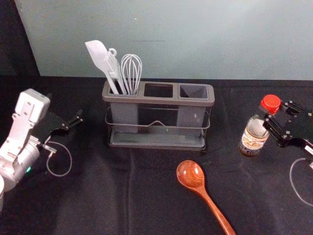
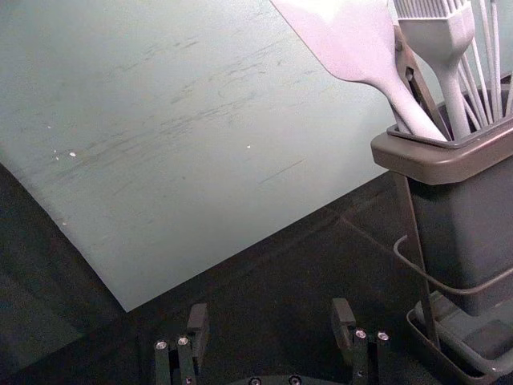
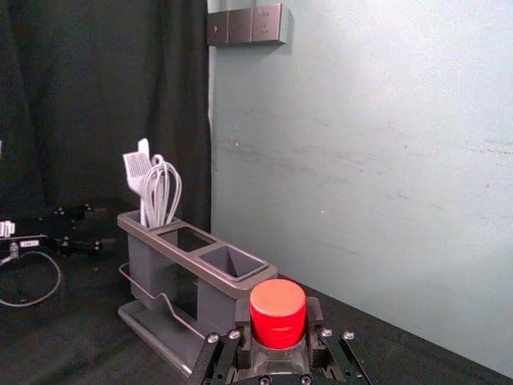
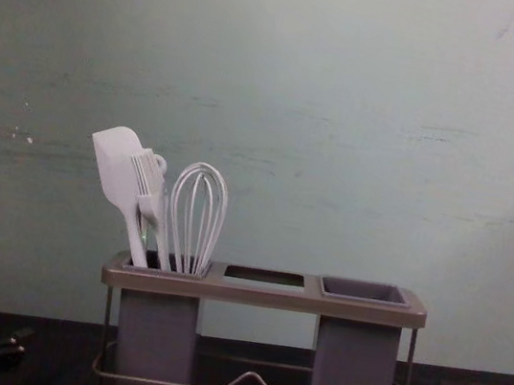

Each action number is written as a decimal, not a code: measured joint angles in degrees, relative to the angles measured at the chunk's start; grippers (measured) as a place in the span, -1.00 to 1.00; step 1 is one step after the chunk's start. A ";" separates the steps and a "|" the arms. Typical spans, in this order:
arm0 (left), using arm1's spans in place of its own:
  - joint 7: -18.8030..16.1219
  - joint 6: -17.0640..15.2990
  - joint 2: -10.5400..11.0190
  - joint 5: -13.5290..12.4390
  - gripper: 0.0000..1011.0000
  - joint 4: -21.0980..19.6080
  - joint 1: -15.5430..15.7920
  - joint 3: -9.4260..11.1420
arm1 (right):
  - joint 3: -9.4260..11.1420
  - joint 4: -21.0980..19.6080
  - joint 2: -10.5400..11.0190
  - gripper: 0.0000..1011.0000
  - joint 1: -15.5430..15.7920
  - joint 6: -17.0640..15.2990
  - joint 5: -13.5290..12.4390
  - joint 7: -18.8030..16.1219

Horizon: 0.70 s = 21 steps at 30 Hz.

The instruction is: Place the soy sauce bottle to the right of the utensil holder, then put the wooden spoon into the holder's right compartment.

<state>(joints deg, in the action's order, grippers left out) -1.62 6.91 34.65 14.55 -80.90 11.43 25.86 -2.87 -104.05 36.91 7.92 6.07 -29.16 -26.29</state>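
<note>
left gripper (image 1: 74, 121) idle, left of utensil holder (image 1: 132, 99); fingers wide apart, empty. right compartment (image 1: 193, 91) vacant. wooden spoon (image 1: 190, 174) lies in front. right gripper (image 1: 279, 113) clasps soy sauce bottle (image 1: 253, 139) near its cap, right of holder, apart. step, judged: bottle placement. next: settle base, release, fetch spoon.

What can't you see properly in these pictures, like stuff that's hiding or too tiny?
- Spoon, end of its handle: head view, cut off by the bottom edge.
- Whisk, bottom end: chest view, hidden by the holder.
- Right compartment, its floor: chest view, hidden by its front wall.
- Bottle, words on its label: head view, too small to read.
</note>
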 joint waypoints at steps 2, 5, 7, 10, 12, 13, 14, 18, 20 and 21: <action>0.00 0.00 0.00 0.00 0.99 0.00 0.00 0.00 | -0.14 0.48 -0.08 -0.24 -0.46 -0.22 0.02 -0.30; 0.00 0.00 0.00 0.00 0.99 0.00 0.00 0.00 | -0.45 1.35 -0.18 -0.24 -1.31 -0.50 0.00 -0.74; 0.00 0.00 0.00 0.00 0.99 0.00 0.00 0.00 | -0.85 2.11 -0.26 -0.24 -2.14 -0.65 0.00 -1.06; 0.00 0.00 0.00 0.00 0.99 0.00 0.00 0.00 | -1.50 3.40 -0.40 -0.24 -3.37 -0.69 0.18 -1.57; 0.00 0.00 0.00 0.00 0.99 0.00 0.00 0.00 | -1.90 4.08 -0.48 -0.24 -4.03 -0.68 0.34 -1.82; 0.00 0.00 0.00 0.00 0.99 0.00 0.00 0.00 | -2.13 4.55 -0.52 -0.24 -4.45 -0.66 0.39 -2.01; 0.00 0.00 0.00 0.00 0.99 0.00 0.00 0.00 | -2.53 5.33 -0.61 -0.24 -5.16 -0.59 0.49 -2.33; 0.00 0.00 0.00 0.00 0.99 0.00 0.00 0.00 | -3.46 7.10 -0.83 -0.24 -6.88 -0.25 0.90 -2.90; 0.00 0.00 0.00 0.00 0.99 0.00 0.00 0.00 | -3.76 8.02 -0.98 -0.24 -7.69 0.15 1.06 -3.11; 0.00 0.00 0.00 0.00 0.99 0.00 0.00 0.00 | -3.89 8.35 -1.04 -0.24 -7.99 0.29 1.11 -3.19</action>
<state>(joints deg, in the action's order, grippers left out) -1.62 6.91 34.65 14.55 -80.90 11.43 25.86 -6.76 -95.70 35.87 -0.06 6.36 -28.05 -29.48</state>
